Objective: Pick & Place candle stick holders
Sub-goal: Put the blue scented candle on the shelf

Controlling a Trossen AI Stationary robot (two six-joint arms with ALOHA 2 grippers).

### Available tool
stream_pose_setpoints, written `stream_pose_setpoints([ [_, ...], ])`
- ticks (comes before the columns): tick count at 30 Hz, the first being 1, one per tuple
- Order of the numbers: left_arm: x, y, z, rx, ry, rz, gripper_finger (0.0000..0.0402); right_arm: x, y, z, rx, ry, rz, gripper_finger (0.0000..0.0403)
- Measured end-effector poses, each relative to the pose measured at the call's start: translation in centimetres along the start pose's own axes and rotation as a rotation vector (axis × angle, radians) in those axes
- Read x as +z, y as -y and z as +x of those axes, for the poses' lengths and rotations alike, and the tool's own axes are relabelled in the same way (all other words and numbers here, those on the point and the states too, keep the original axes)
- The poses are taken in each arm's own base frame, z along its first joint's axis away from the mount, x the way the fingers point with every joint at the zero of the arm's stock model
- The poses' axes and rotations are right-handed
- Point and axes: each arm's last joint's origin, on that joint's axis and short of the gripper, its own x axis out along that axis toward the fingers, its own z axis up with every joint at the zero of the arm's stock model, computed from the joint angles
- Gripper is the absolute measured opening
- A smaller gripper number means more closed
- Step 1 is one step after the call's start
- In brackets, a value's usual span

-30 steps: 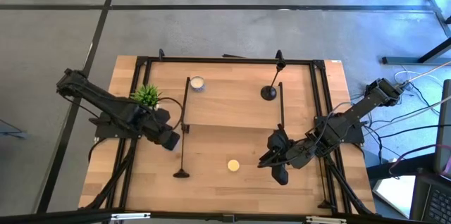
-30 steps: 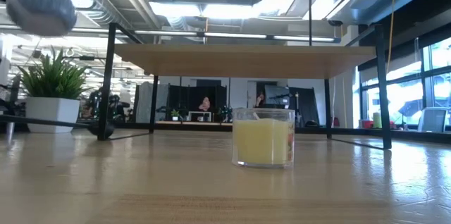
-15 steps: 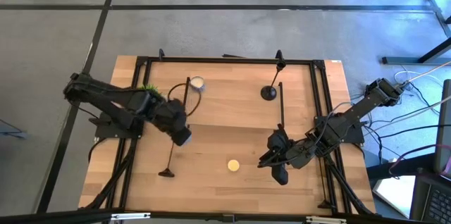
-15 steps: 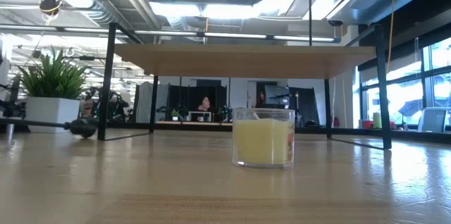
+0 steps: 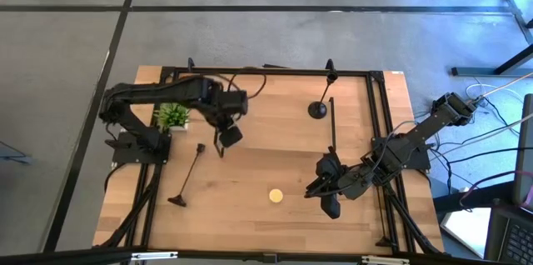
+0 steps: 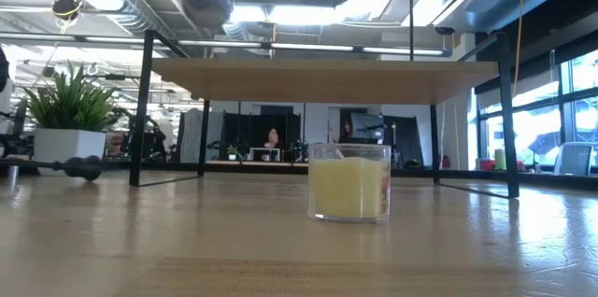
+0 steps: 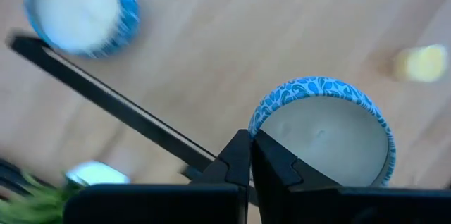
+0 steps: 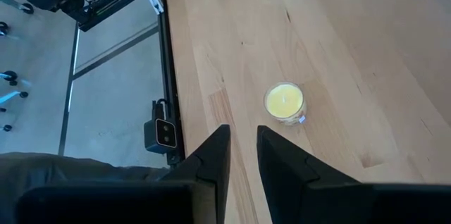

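Change since earlier frames: left gripper (image 5: 226,137) has swung away from the table's front toward the shelf; the lying holder now sits farther toward the table's left edge.
Table (image 5: 250,223): light wood, carrying all items but the held candle.
Shelf (image 5: 275,98): wooden top on black legs, spanning the table's rear half.
Left gripper: over the shelf's front edge, beside the plant; fingers (image 7: 243,160) pressed together. A dark rod runs behind them; they hold a white candle by its rim.
Right gripper (image 5: 316,188): over the table's front right, near the yellow candle; fingers (image 8: 211,155) narrowly parted, nothing between them.
Lying holder (image 5: 188,173): on the table's left part, base toward the front, apart from the left gripper.
Standing holder (image 5: 318,111): upright on the shelf, right of centre.
Third holder (image 5: 332,127): lying at the table's right, base toward the front.
Plant (image 5: 173,115): white pot, on the table left of the shelf.
Yellow candle (image 5: 275,195): glass jar, front centre.
White candle (image 7: 320,132): blue-patterned rim, held by it in the left fingers; another stands further off.
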Motion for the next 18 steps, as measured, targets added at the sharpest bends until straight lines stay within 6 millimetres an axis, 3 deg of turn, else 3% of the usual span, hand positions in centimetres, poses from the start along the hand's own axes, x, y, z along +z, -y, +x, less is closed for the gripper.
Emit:
stream_pose_setpoints([
  [8,1.0,-1.1,0.8,0.015,-0.015,0.434,0.0002,0.0,0.0,0.0,0.001,-0.005,-0.001,0.0073],
  [18,1.9,-0.8,2.1,0.022,-0.043,0.495,0.0002,-0.1,0.0,0.0,0.000,-0.009,-0.004,0.0073],
])
